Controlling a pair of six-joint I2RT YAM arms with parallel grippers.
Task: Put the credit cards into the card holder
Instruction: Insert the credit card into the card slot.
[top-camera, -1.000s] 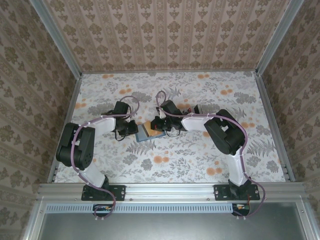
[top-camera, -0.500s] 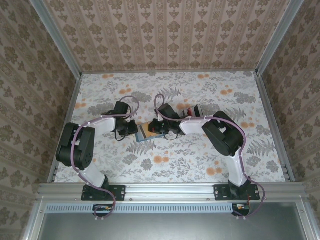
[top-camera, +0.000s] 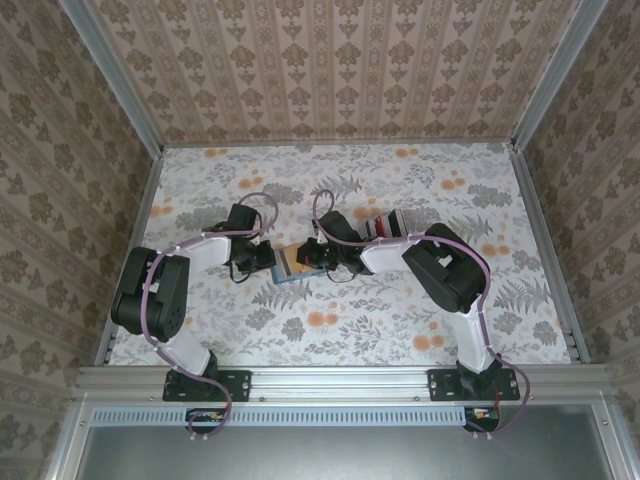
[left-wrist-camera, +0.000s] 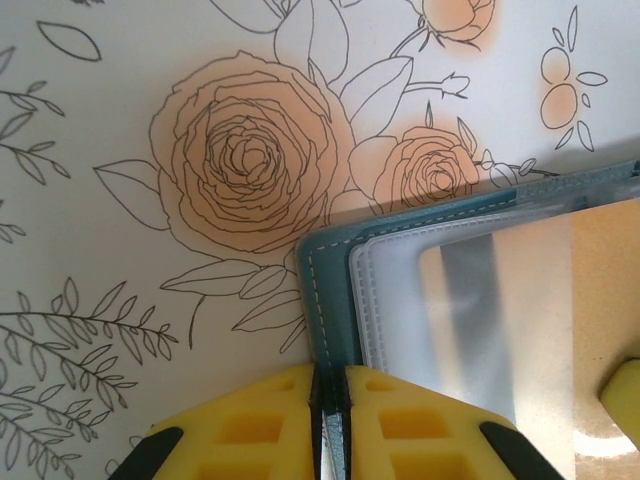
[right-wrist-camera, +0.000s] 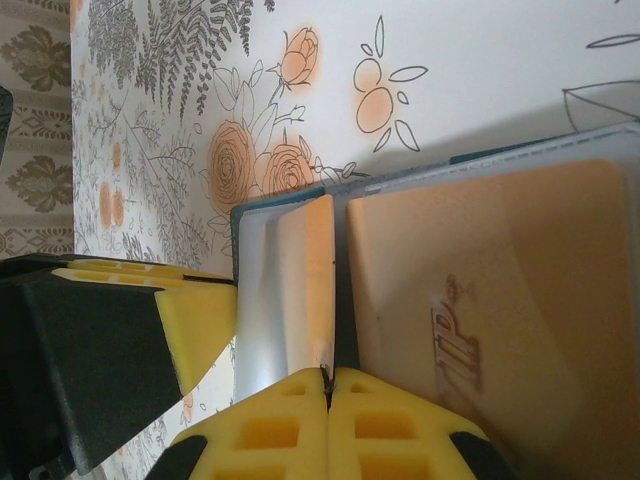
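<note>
On the flowery counter, the left hand is pinched tight on the edge of the blue card holder. The holder lies open and flat in the middle of the counter, between the two hands. The right hand is squeezed shut on what looks like a thin pale card, already part-way into the clear pocket on the holder's left side, and more credit cards lie in a small pile just behind the right arm.
</note>
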